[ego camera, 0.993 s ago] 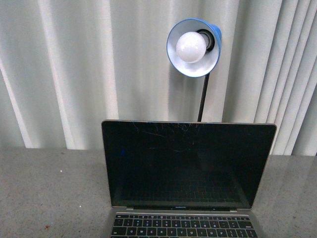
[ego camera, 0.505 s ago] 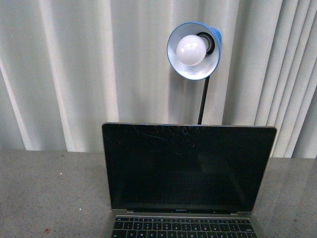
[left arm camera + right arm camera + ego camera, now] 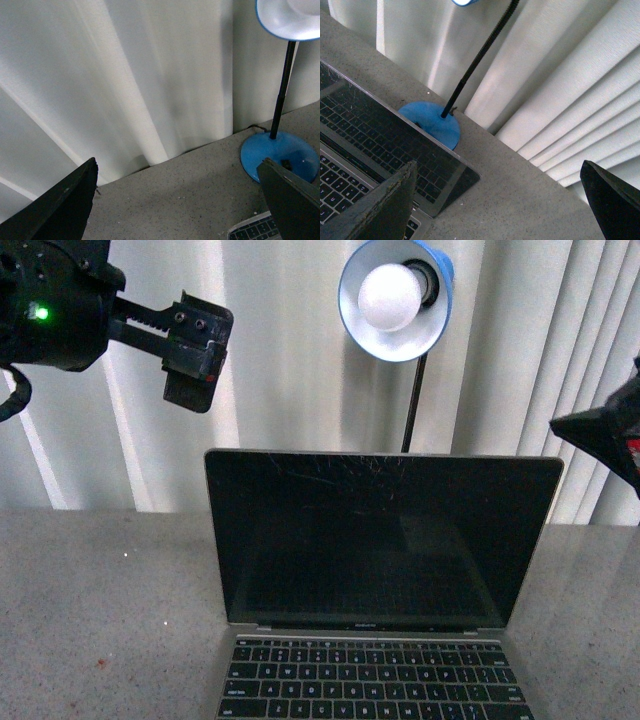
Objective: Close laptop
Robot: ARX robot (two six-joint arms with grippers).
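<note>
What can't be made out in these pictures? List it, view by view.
Laptop trackpad and front edge: front view, cut off by the bottom edge.
Laptop lid's outer side: faces away in every view.
Key labels: front view, too small to read.
Lamp shade top: front view, cut off by the top edge.
Right jaws: front view, mostly cut off by the right edge; only a dark tip shows.
</note>
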